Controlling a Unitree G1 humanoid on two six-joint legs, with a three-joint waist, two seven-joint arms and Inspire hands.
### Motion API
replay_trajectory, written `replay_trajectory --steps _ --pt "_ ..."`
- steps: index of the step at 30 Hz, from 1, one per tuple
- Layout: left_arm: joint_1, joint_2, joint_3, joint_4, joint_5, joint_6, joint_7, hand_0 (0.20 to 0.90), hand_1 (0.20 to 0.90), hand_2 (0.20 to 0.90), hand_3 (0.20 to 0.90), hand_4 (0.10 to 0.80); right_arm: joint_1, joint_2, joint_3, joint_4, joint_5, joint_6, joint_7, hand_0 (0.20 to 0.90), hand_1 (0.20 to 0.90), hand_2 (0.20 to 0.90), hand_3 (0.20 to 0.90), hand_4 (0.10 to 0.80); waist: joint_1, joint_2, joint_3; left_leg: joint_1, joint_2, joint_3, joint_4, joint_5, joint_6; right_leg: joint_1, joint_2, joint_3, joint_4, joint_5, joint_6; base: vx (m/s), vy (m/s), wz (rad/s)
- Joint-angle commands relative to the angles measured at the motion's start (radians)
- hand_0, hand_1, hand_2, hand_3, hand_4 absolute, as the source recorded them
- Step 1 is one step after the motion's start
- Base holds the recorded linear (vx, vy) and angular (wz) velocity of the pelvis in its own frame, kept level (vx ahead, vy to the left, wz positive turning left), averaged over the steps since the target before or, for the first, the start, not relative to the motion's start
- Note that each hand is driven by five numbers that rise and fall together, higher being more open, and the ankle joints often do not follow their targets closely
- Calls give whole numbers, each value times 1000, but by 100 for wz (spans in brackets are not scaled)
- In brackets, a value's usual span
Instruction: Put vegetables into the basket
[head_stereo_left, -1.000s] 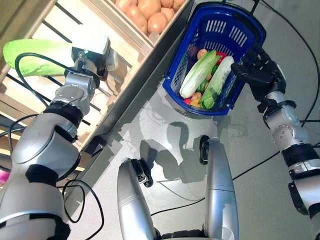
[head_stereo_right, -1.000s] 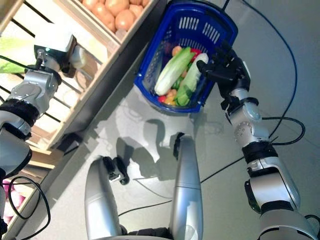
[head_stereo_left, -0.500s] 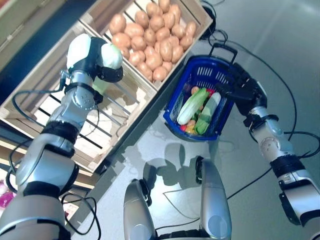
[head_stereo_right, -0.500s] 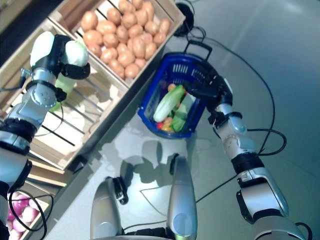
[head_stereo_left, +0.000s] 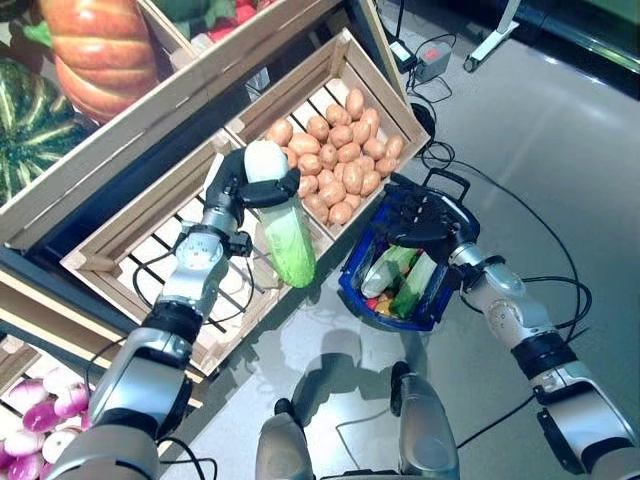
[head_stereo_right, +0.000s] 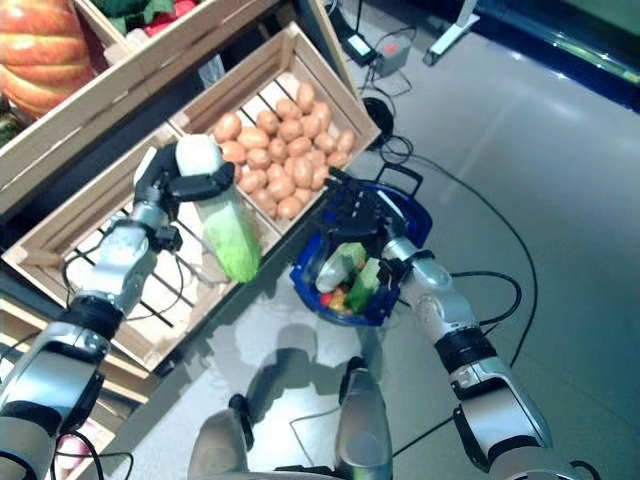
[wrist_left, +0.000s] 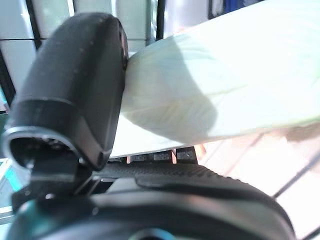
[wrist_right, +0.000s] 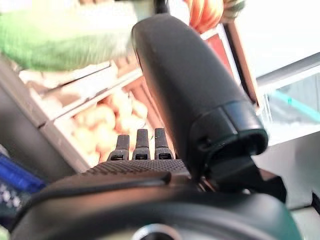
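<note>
My left hand (head_stereo_left: 243, 183) is shut on a long pale-green cabbage (head_stereo_left: 287, 240), white at the held end and green at the tip. It holds the cabbage over the front edge of the wooden crate, left of the basket. The cabbage also shows in the left wrist view (wrist_left: 225, 85) against the thumb (wrist_left: 75, 95). The blue plastic basket (head_stereo_left: 358, 268) stands on the floor and holds long green-and-white vegetables (head_stereo_left: 392, 271) over small red and orange ones. My right hand (head_stereo_left: 425, 218) is open, fingers straight, above the basket's far rim.
A slatted wooden crate (head_stereo_left: 130, 260) and a crate of potatoes (head_stereo_left: 335, 165) stand left of and behind the basket. Shelves with a pumpkin (head_stereo_left: 95, 45) rise at the upper left. Grey floor (head_stereo_left: 540, 150) lies to the right, with black cables and a small box (head_stereo_left: 432, 62).
The camera has swung, so the whole scene shifted. My left hand has carried the cabbage from over the slatted crate towards the basket. My right hand has risen and moved above the basket's rim.
</note>
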Motion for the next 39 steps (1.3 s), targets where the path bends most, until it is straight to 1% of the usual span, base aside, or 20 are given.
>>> replay_trajectory --steps 1,3,5,7,11,15,20,23,27,31,33,37,39 --pt "95 -20 23 -122 36 -168 28 300 300 300 300 400 112 59 28 -82 -13 -15 119 900 900 900 900 800 17 -19 -315 -41 -67 -8 -104 101 73 190 -25 17 -252 64 22 104 -20 -2" --pt "106 -24 17 -140 38 -163 31 300 300 300 300 400 122 56 34 -101 -18 -14 129 900 900 900 900 800 19 -19 -322 -21 -71 -10 -138 113 72 210 -20 17 -282 77 24 70 -24 -7" --pt "135 -46 4 -186 93 -157 54 300 300 300 300 400 140 51 47 -154 -47 -12 131 900 900 900 900 800 28 -22 -336 8 -78 -12 -195 128 71 243 -14 10 -330 97 30 82 -46 -1" --pt "155 -57 0 -216 116 -152 65 300 300 300 300 400 154 45 52 -191 -63 -8 120 900 900 900 900 800 34 -24 -341 27 -83 -14 -231 137 72 262 -10 4 -354 106 34 53 -36 1" --pt "175 -69 -2 -249 106 -141 55 300 300 300 300 400 167 33 60 -232 -98 15 114 900 900 900 900 800 39 -27 -350 48 -92 -21 -270 143 72 287 -6 -8 -391 121 38 46 -23 4" --pt "180 -86 -15 -285 108 -140 38 300 300 300 300 400 173 32 78 -248 -105 52 97 900 900 900 900 800 44 -31 -355 55 -98 -30 -277 137 73 306 -4 -20 -420 134 41 38 -20 8" --pt "186 -106 -39 -355 105 -133 4 300 300 300 300 400 185 51 105 -235 -82 102 73 900 900 900 900 800 53 -37 -357 67 -100 -32 -277 128 74 319 -3 -27 -423 134 40 37 -11 10" --pt "179 -114 -58 -395 77 -119 -9 300 300 300 300 400 182 72 120 -213 -67 101 54 900 900 900 900 800 61 -40 -353 73 -100 -39 -277 124 76 327 0 -28 -421 130 38 16 -17 9" --pt "172 -125 -68 -402 62 -118 -20 300 300 300 300 400 169 91 130 -182 -68 102 42 900 900 900 900 800 66 -41 -353 79 -101 -48 -277 121 76 335 0 -31 -422 128 36 3 -3 1" --pt "183 -156 -78 -439 52 -115 -37 300 300 300 300 400 159 135 153 -118 -109 105 -38 900 900 900 900 800 80 -45 -359 94 -106 -65 -277 113 81 354 0 -30 -427 125 32 43 -9 11" --pt "191 -162 -78 -454 50 -116 -40 300 300 300 300 400 164 145 156 -106 -107 106 -52 900 900 900 900 800 84 -46 -360 96 -107 -69 -277 112 81 357 -1 -30 -428 125 32 16 -4 3" --pt "211 -183 -87 -501 38 -94 -52 300 300 300 300 400 178 189 157 -75 -109 83 -105 900 900 900 900 800 94 -45 -361 94 -110 -81 -277 109 83 359 -3 -31 -430 126 32 17 -7 4" --pt "216 -188 -92 -512 28 -90 -57 300 300 300 300 400 175 200 154 -64 -151 50 -167 900 900 900 900 800 98 -44 -358 95 -110 -86 -277 109 83 359 -4 -33 -429 126 31 1 -4 3"
